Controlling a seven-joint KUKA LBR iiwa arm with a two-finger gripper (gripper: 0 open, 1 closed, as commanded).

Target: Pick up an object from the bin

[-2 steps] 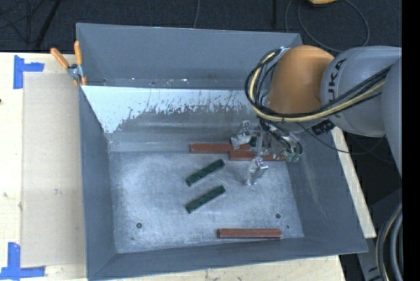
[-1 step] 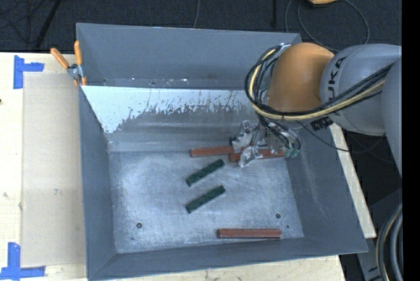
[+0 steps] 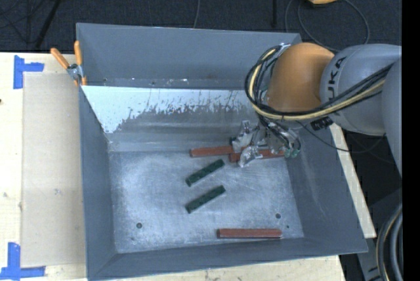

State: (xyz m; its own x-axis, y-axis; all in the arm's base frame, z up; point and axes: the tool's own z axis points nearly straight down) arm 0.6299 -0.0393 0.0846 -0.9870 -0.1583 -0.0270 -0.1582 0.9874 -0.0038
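Grey bin (image 3: 98, 207), left to right: a dark green bar (image 3: 204, 172) and a second green bar (image 3: 205, 199) lie mid-floor. A reddish-brown bar (image 3: 207, 152) lies at the foot of the back wall, its right part under the gripper (image 3: 246, 150). A second brown bar (image 3: 249, 233) lies apart at the front. Whether the gripper is wide or narrow cannot be told. Advisable: centre across the bar's narrow width, clear of the wall, then lift straight up.
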